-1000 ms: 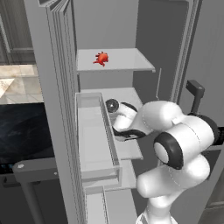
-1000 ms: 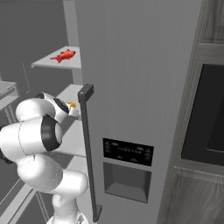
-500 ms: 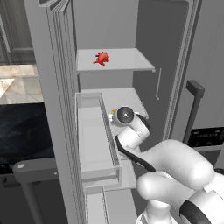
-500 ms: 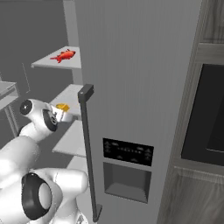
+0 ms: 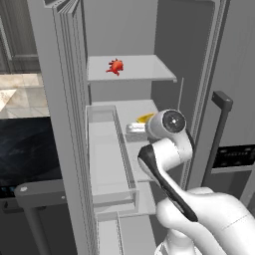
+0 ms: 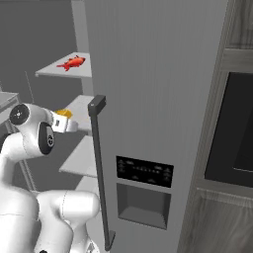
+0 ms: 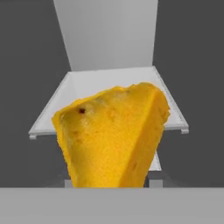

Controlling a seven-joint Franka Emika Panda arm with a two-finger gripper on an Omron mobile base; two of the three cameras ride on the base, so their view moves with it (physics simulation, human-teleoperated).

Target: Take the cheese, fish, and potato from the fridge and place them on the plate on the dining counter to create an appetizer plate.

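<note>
The white arm reaches into the tall grey fridge (image 6: 148, 74), whose door stands open. The gripper (image 6: 63, 120) sits in front of the middle pale grey shelf (image 5: 124, 112) and is clenched around the yellow-orange cheese wedge (image 7: 111, 135), which looms close in the hand view with the shelf behind it at 12 o'clock. From the left base view a yellow sliver of the wedge peeks out beside the arm's wrist. The small bright red fish (image 5: 115, 66) lies on the upper shelf (image 5: 149, 69), at 12 o'clock from the gripper, well apart. The black marble-look tabletop (image 5: 25, 149) shows at 9 o'clock beyond the door.
</note>
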